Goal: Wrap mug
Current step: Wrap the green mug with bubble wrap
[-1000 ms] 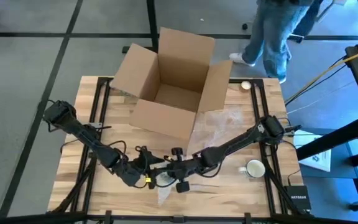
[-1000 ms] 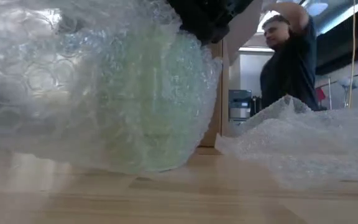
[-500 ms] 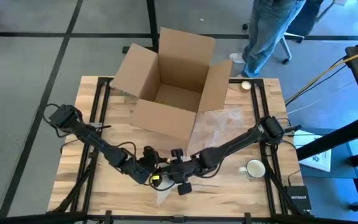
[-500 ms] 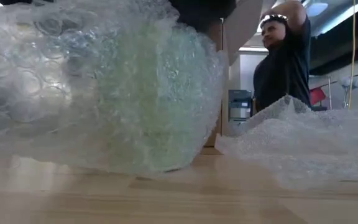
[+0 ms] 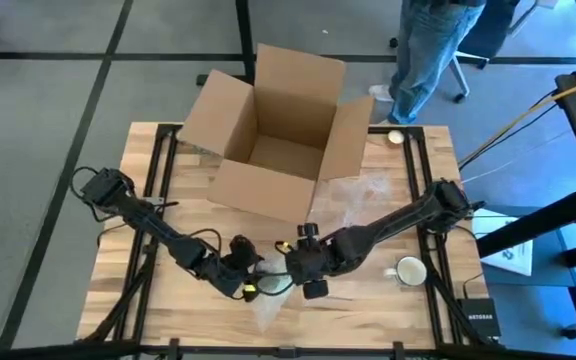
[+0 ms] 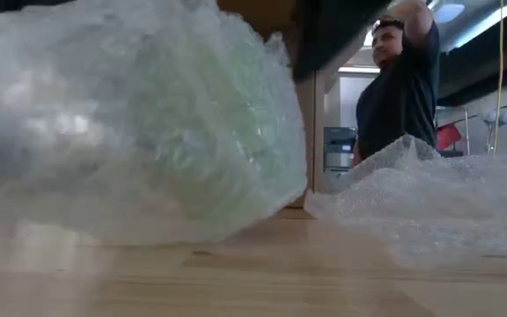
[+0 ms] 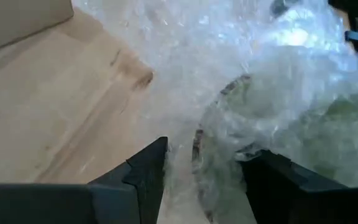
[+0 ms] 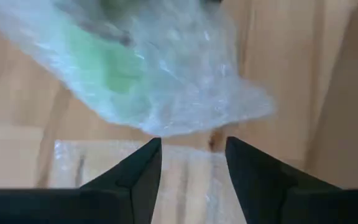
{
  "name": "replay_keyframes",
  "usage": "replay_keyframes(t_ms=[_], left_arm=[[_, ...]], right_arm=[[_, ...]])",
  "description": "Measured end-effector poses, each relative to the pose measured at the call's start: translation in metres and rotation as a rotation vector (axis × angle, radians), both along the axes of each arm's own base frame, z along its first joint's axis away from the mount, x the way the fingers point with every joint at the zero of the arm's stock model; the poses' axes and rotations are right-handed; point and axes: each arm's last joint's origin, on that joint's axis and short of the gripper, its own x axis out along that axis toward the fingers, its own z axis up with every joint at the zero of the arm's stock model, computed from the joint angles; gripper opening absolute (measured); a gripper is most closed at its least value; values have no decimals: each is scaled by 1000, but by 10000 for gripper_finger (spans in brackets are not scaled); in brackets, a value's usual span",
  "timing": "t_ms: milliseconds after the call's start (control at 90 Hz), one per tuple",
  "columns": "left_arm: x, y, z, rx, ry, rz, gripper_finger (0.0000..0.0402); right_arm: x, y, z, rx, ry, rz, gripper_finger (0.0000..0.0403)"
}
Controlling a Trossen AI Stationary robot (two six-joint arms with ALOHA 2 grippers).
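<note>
Since 0.5 s ago the right gripper (image 5: 290, 268) has pulled back toward the right, away from the bundle; left gripper (image 5: 256, 283) hasn't shifted. One table (image 5: 368, 300), one open cardboard box (image 5: 268, 135) at its far side, 2 arms, 2 mugs. One mug (image 6: 236, 132), pale green, is swathed in bubble wrap (image 6: 77, 114) near the table's front edge, centre; looks to be lying on its side, long axis roughly level, but which way the mouth points can't be told through the wrap. 2nd mug (image 5: 409, 270) sits bare to the right. Left gripper's fingers (image 7: 145, 171) are spread around the wrapped mug; right fingers (image 8: 143, 168) are parted, holding nothing. A loose sheet (image 6: 429, 202) lies by the box
</note>
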Motion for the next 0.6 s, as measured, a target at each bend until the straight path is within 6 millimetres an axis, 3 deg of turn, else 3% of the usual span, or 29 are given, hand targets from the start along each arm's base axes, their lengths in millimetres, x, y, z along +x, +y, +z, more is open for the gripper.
replay_keyframes(t_ms=[89, 200, 333, 600], left_arm=[[0, 0, 3, -6, -10, 0, 170], [-1, 1, 9, -21, -30, -3, 170], [2, 2, 9, -49, -13, -47, 170], [16, 11, 14, -123, 74, -125, 170]], right_arm=[[-4, 5, -24, 104, 11, 4, 166], [-3, 15, -46, 197, -119, 9, 166], [4, 15, -55, 214, -313, -34, 166], [19, 9, -92, 165, -417, -79, 166]])
